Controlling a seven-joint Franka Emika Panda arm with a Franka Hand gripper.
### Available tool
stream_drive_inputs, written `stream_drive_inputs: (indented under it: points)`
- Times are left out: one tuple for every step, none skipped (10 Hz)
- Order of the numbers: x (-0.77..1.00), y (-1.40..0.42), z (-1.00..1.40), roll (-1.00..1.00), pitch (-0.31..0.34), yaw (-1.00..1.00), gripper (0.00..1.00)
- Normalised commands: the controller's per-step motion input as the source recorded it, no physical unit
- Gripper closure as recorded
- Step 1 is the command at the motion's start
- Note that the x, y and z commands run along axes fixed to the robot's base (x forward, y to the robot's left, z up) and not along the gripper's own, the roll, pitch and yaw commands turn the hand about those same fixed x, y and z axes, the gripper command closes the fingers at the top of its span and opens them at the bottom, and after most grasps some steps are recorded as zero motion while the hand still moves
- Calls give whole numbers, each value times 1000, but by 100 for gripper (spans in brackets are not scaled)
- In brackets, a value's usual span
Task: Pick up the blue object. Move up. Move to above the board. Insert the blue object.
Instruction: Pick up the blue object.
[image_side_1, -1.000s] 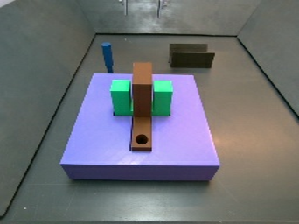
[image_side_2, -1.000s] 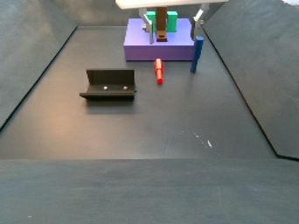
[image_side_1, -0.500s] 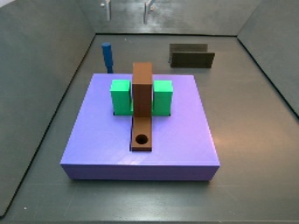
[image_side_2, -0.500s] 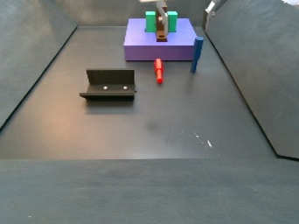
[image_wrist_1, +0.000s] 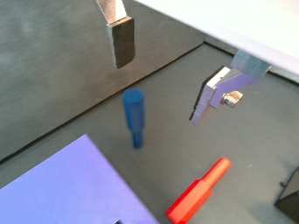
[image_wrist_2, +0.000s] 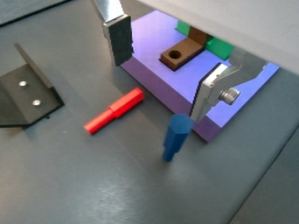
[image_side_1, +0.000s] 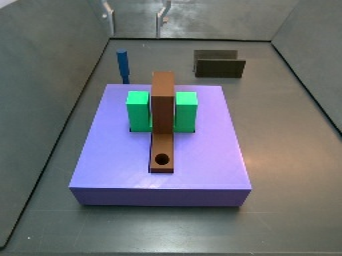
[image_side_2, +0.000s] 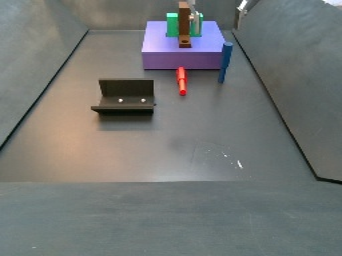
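Observation:
The blue object (image_side_1: 122, 66) is a thin dark-blue peg standing upright on the floor beside the far left corner of the lavender slab (image_side_1: 207, 150). It shows in both wrist views (image_wrist_1: 135, 118) (image_wrist_2: 176, 140). The board (image_side_1: 163, 110) is a brown L-shaped block on the slab, its tall part standing between two green blocks (image_side_1: 138, 110), with its black hole (image_side_1: 163, 159) at the near end. My gripper (image_side_1: 135, 10) is open and empty, high above the peg. In both wrist views (image_wrist_1: 159, 90) (image_wrist_2: 159, 87) the peg stands below the wide gap between the fingers.
A red peg (image_side_2: 182, 81) lies on the floor by the slab's edge, close to the blue peg (image_side_2: 226, 63). The fixture (image_side_1: 219, 65) stands on the floor beyond the slab, also seen in a side view (image_side_2: 123, 96). Grey walls enclose the floor.
My gripper has moved sideways along the back wall toward the blue peg, staying open. The pieces have not moved.

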Motion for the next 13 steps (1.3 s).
stream_drive_inputs:
  points:
    - [-120, -194, -203, 121, -99, 0, 0]
    - [-266, 0, -154, 146, -100, -66, 0]
    - [-409, 111, -134, 161, -91, -114, 0]
    - [-429, 111, -129, 153, -107, -100, 0]
    - [-337, 31, -129, 129, -126, -57, 0]
    - [-140, 0, -183, 93, -150, 0, 0]
    - [0, 0, -206, 41, -171, 0, 0]
    - [14, -3, -220, 20, -164, 0, 0]
    - [91, 0, -237, 17, -129, 0, 0]
    - [0, 0, -263, 50, -143, 0, 0]
    - [-69, 43, -306, 104, -161, 0, 0]
    - [-89, 0, -317, 244, -171, 0, 0]
    - [-77, 0, -343, 257, -154, 0, 0]
